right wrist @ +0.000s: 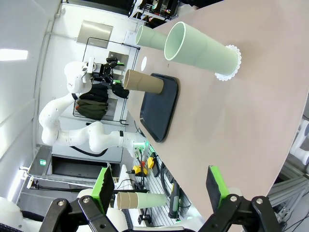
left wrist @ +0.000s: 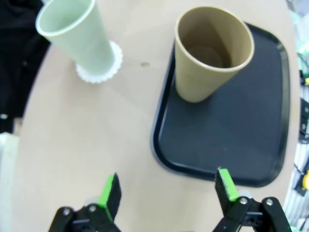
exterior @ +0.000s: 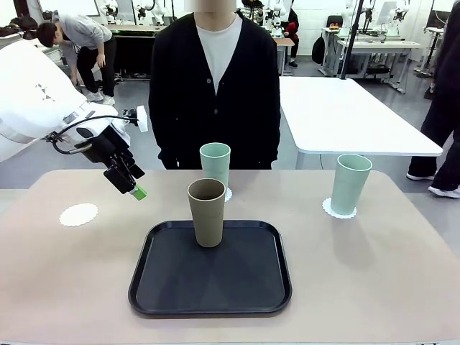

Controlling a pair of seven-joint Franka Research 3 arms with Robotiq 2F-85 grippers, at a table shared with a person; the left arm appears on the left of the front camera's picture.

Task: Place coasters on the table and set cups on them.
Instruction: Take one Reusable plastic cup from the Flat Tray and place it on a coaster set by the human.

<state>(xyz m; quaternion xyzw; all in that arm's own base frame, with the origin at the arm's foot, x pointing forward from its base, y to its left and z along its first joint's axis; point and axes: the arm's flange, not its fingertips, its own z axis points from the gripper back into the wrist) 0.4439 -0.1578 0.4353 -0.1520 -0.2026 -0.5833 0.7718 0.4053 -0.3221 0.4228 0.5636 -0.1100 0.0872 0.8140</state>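
Observation:
A tan-brown cup (exterior: 207,212) stands upright on the black tray (exterior: 165,280), seen too in the left wrist view as the cup (left wrist: 212,53) on the tray (left wrist: 241,140). One mint cup (exterior: 215,167) stands on a coaster (exterior: 228,194) behind the tray, the other mint cup (exterior: 350,183) on a coaster (exterior: 338,210) at the right. A third coaster (exterior: 78,214) lies bare at the left. My left gripper (exterior: 133,185) (left wrist: 168,188) hovers open and holds nothing, left of the tray. My right gripper (right wrist: 159,186) is open and holds nothing, off the table's edge, facing the mint cup (right wrist: 200,48).
A person in a black cardigan (exterior: 215,86) stands at the far side of the beige table (exterior: 374,287). A white-topped table (exterior: 345,115) stands behind at the right. The table's front corners are bare.

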